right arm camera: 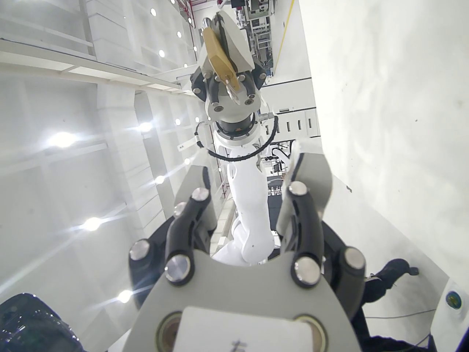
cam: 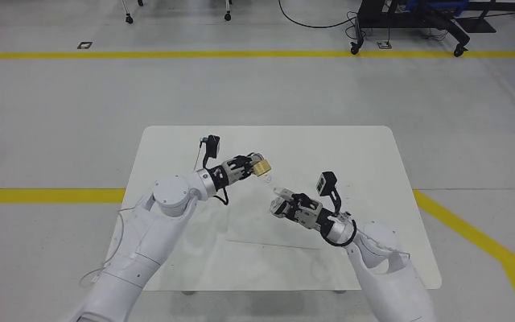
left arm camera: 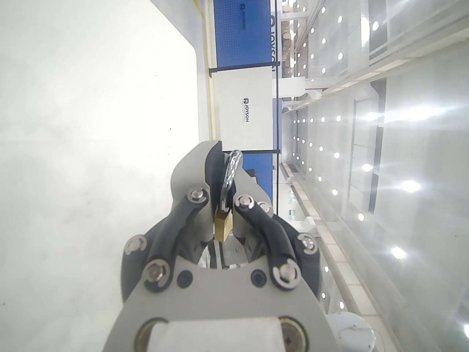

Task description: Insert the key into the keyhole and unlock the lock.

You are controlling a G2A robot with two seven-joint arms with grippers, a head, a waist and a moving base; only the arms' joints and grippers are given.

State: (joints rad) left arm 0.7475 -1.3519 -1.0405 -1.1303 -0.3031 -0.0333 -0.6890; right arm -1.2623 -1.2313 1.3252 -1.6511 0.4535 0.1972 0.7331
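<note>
Aloft over the table [cam: 346, 153], left gripper [cam: 254, 165] clamps the lock [cam: 261, 168].

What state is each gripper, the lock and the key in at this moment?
left gripper: shut on the lock.
right gripper: open, empty, apart from the lock.
lock: clamped in the left gripper; whether its shackle is open, cannot tell.
key: sticking out of the lock's keyhole end, no gripper on it.
</note>
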